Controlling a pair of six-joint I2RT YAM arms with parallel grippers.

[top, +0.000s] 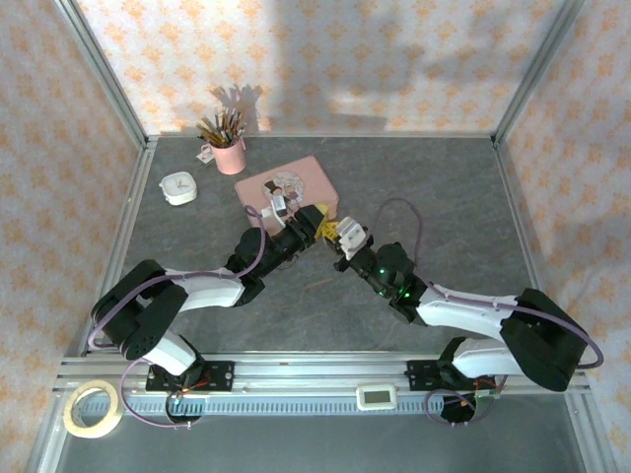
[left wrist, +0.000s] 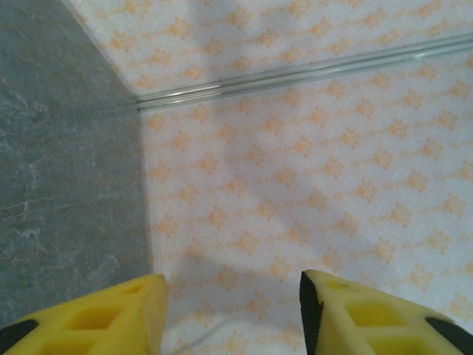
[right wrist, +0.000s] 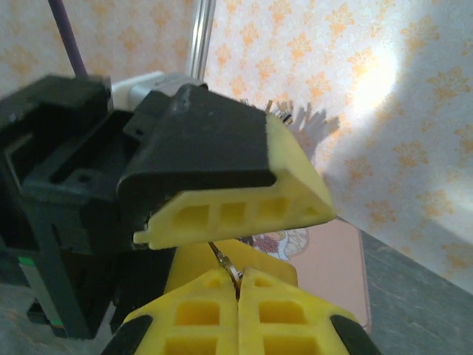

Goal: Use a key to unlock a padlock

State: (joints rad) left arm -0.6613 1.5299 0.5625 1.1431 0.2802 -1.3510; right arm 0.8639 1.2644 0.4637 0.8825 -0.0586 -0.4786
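**Grippers tip to tip beside the tin; lock and key lost in the pinch**

Top view: left gripper [top: 315, 226] and right gripper [top: 342, 235] meet tip to tip mid-table, just at 4 to 5 o'clock of the pink tin [top: 292, 186]; arms reach in from 7 and 5 o'clock, probably so that one steadies the work while the other acts on it; padlock and key too small to make out, presumably at that meeting point; finger state unreadable from above. Around: pink cup of pencils [top: 229, 148] at 11 o'clock of the tin, small white box [top: 177, 187] at 9 o'clock, both well apart; tape roll [top: 94, 409] and white timer [top: 377, 396] by the near rail; none obstructs; the tin itself crowds the far side.

Left wrist view: the left gripper [left wrist: 233, 318] has its fingers spread, clear gap, nothing seen between them; patterned wall [left wrist: 295, 185] beyond.

Right wrist view: the right gripper [right wrist: 238, 310] has its fingers pressed together, pinching a thin silvery loop [right wrist: 228, 265] that juts from the seam toward 12 o'clock; padlock's shackle or part of the key, cannot tell. A left finger [right wrist: 244, 211] overhangs the loop, very near; contact cannot be told; it masks the loop and leaves little working room. Tin [right wrist: 332, 274] at 4 o'clock.
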